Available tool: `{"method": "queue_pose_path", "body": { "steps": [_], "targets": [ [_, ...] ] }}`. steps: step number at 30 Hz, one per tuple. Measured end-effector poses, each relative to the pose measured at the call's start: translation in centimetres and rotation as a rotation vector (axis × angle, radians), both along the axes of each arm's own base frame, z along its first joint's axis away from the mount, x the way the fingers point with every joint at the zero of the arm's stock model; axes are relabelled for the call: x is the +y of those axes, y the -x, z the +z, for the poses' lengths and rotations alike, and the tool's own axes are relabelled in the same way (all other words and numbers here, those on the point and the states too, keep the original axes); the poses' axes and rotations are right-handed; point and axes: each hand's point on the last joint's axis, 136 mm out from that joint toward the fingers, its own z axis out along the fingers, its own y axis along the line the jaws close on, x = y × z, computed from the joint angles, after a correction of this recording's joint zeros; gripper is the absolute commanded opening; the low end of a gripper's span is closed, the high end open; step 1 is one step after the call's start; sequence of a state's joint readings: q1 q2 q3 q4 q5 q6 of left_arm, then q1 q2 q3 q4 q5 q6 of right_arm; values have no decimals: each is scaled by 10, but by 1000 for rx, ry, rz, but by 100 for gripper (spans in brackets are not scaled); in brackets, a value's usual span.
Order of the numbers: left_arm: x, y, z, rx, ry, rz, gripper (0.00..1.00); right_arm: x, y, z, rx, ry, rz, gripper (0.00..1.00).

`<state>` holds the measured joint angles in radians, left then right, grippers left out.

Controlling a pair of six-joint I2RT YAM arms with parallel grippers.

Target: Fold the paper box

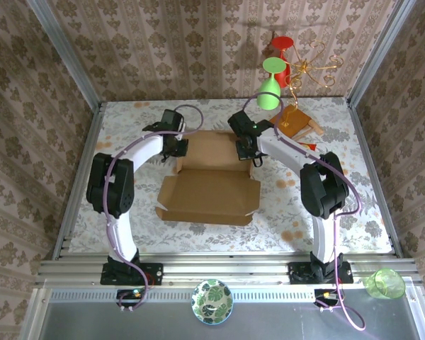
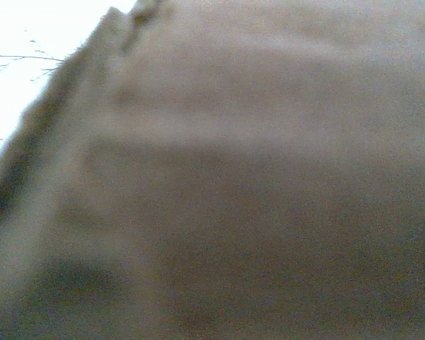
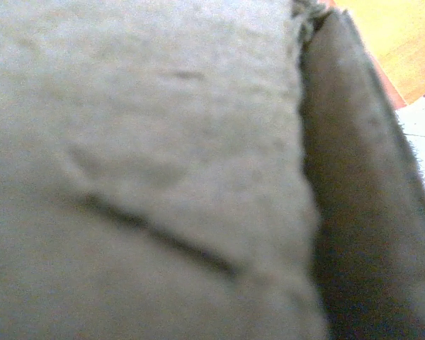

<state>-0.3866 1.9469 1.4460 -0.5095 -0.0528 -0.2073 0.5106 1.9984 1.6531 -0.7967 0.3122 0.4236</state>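
The paper box (image 1: 209, 191), light-brown corrugated cardboard, lies in the middle of the table with a wide panel toward me and a back panel rising behind it. My left gripper (image 1: 176, 149) is at the back panel's left edge and my right gripper (image 1: 246, 151) is at its right edge, both pressed against the cardboard. The fingertips are hidden. In the left wrist view, blurred cardboard (image 2: 255, 177) sits very close. In the right wrist view, a creased cardboard face (image 3: 149, 142) meets a darker side flap (image 3: 361, 212).
A reddish-brown wooden board (image 1: 297, 122) lies at the back right, its orange surface (image 3: 404, 42) just past the box. A green glass (image 1: 269, 92), a red item (image 1: 283, 53) and a gold wire piece (image 1: 312, 69) stand behind. A patterned plate (image 1: 212, 301) and a green cup (image 1: 384, 283) sit near the bases.
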Motion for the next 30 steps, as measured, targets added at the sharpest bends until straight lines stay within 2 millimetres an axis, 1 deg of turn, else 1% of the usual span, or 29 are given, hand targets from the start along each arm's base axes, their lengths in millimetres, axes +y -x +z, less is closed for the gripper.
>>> {"method": "queue_pose_path", "body": {
  "steps": [5,6,7,10,11,14,18,20,22,23,24,25,30],
  "targets": [
    [2,1,1,-13,-50,36,0,1,0,-2,13,-2,-4,0],
    [2,1,1,-15,-56,40,2,1,0,-3,16,-3,-5,0],
    [3,1,1,-15,-63,42,9,2,0,-4,18,-4,-7,0],
    [4,2,0,-14,-72,46,24,3,1,-5,24,-8,-10,0],
    [4,2,0,-13,-72,47,26,4,1,-6,25,-9,-9,0],
    [1,3,0,-5,-52,39,32,6,3,-7,31,-13,-3,0],
    [-1,4,-1,4,-32,32,33,7,3,-7,32,-14,-2,0],
    [-2,4,-1,6,-28,29,31,7,3,-7,31,-15,-2,0],
    [-2,4,-1,7,-27,30,26,7,3,-7,32,-15,-2,0],
    [-1,4,-1,7,-28,29,20,7,3,-7,32,-15,-2,0],
    [-1,4,-1,6,-30,30,4,7,3,-7,32,-15,-2,0],
    [2,3,-2,6,-36,38,0,7,3,-7,33,-14,-2,0],
    [8,2,-2,1,-49,59,0,7,4,-7,36,-16,-4,0]
  ]
}}
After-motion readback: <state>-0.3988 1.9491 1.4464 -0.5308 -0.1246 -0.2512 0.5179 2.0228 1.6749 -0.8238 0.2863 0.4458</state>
